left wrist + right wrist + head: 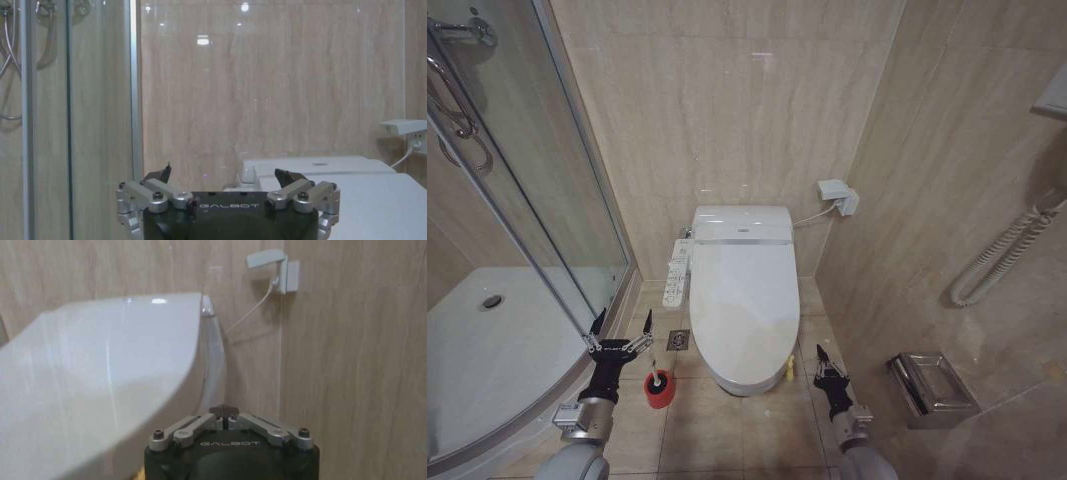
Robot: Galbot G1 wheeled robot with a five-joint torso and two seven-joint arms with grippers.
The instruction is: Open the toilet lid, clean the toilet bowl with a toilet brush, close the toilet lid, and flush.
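While the toilet lid (pixel 745 300) lies shut | left gripper (pixel 617 330) spread, near-left | right gripper (pixel 828 365) pinched together, near-right | hook lid's front edge, lift slowly.

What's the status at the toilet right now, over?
Left gripper open, right gripper shut, both low, flanking the toilet. Toilet lid down. Toilet brush in its red holder by the left gripper. Nothing in the way.
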